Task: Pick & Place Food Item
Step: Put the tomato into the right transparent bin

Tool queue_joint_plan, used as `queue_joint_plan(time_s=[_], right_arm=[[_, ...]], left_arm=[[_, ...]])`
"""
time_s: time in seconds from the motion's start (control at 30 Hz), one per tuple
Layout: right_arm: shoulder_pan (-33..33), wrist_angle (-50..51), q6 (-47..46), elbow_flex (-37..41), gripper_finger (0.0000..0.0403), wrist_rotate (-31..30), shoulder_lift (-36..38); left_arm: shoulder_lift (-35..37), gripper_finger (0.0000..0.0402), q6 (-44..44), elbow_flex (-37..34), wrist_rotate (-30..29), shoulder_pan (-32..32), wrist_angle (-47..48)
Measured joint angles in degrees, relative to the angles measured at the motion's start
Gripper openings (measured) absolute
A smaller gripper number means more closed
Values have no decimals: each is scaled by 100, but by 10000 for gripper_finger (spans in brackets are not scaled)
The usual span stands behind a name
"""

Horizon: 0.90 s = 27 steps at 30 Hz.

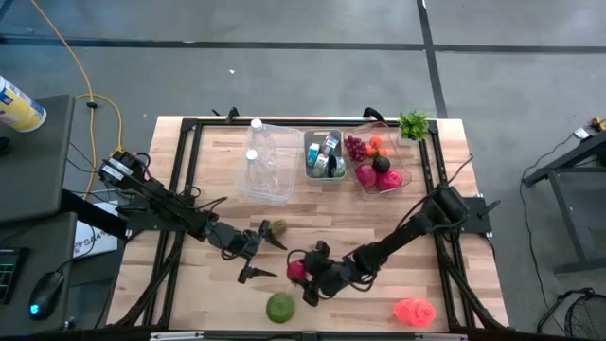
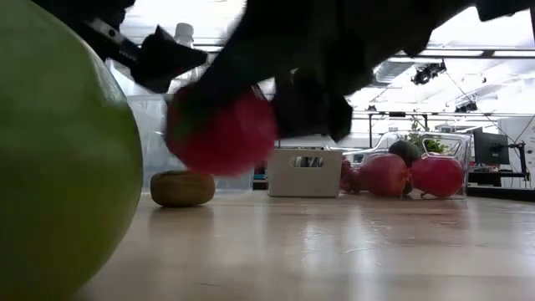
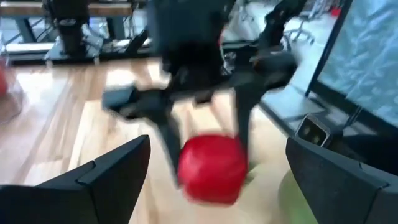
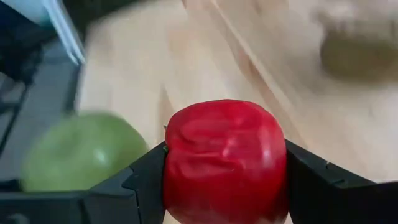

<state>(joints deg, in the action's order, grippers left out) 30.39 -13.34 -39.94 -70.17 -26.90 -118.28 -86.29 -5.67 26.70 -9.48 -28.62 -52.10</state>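
On the wooden bench (image 1: 189,284), the left tool (image 1: 254,254) sits just left of the red apple (image 1: 297,269), its two dark fingers spread wide with nothing between them; from its own wrist camera the red apple (image 3: 211,167) shows straight ahead in the gap between those fingers. A brown kiwi (image 1: 276,227) lies on the bench just beyond the left tool, a little up and left of the red apple, and in the low view the kiwi (image 2: 182,188) rests on the wood below and left of the red apple (image 2: 221,134). The right tool (image 1: 308,273) is pinching the red apple, one finger pressed on each side, and in the right wrist view the red apple (image 4: 224,162) fills the space between the fingers. The low view shows it held clear of the bench surface. A green apple (image 1: 280,307) rests on the bench just below the red apple, near the front edge. Well to the right of the red apple, a pink-red item (image 1: 415,311) lies near the bench's front right corner.
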Motion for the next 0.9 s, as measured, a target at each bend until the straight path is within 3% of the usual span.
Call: queue_joint_plan(time_s=[0.13, 0.3, 0.5, 0.77, 0.9], right_arm=[[111, 670, -612, 16, 225, 210, -13], [302, 1704, -1133, 10, 226, -120, 238], [397, 3417, -1770, -4, 226, -1175, 1012], [295, 5955, -2914, -6, 225, -3065, 2161], [-116, 7270, -3739, -2, 229, -3324, 2481]], left_arm=[[3, 365, -11, 2, 12, 1, 56], [3, 365, -13, 2, -103, 2, 61], [1, 365, 513, 2, -135, 2, 77], [-1, 365, 859, -3, -133, 1, 92], [-1, 365, 843, -3, -133, 2, 103]])
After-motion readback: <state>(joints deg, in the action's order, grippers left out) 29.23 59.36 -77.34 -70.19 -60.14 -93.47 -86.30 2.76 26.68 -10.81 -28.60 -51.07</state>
